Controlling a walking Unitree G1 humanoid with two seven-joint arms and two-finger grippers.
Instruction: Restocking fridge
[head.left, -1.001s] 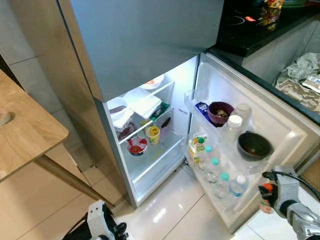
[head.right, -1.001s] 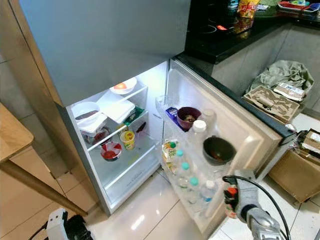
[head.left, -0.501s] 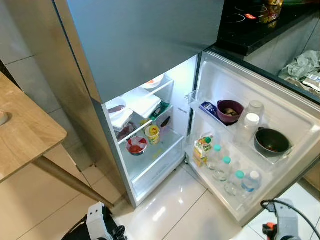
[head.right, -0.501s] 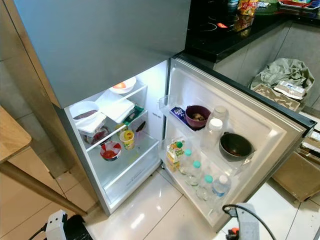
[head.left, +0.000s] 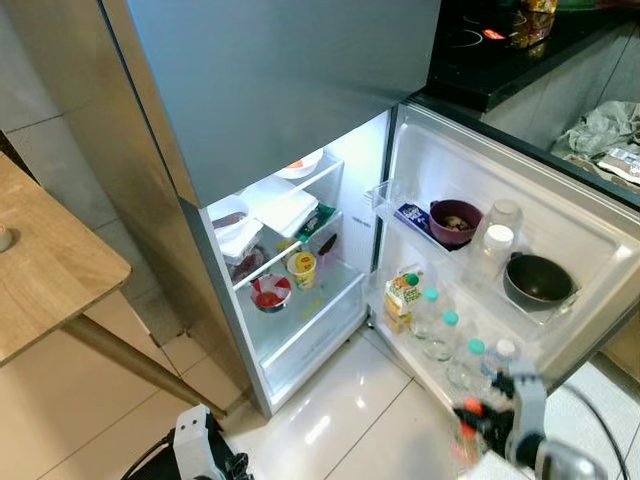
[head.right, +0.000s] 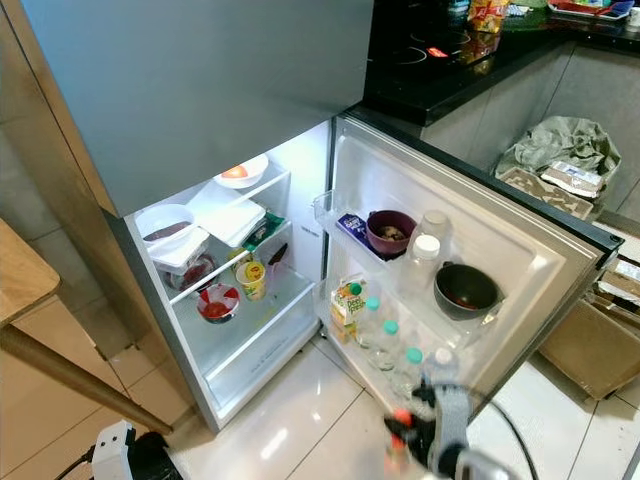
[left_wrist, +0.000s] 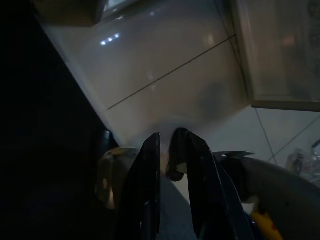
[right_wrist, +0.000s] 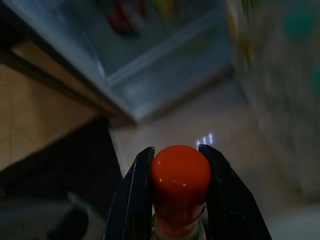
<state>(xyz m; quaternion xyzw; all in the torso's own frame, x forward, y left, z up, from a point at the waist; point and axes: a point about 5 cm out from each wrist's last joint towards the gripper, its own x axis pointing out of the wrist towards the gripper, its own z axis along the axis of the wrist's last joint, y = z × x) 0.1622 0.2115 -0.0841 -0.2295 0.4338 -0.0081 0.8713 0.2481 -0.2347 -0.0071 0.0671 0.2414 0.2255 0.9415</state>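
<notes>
Right arm (head.left: 535, 445): silver-grey casing showing as a blocky wrist housing, blurred, with a red-orange bottle cap held in the gripper at its front and a thin black cable looping out behind it.

Right gripper (right_wrist: 176, 165): two long black fingers (right_wrist: 134, 200), smooth and glossy, tapering to rounded tips.

Left arm (head.left: 195, 450): pale silver-white boxy housing sitting over black parts and a dark cable.

Left gripper (left_wrist: 172, 152): two long black fingers (left_wrist: 145, 190) with a faint blue sheen, a grey casing and a small yellow marking showing beside their base.
</notes>
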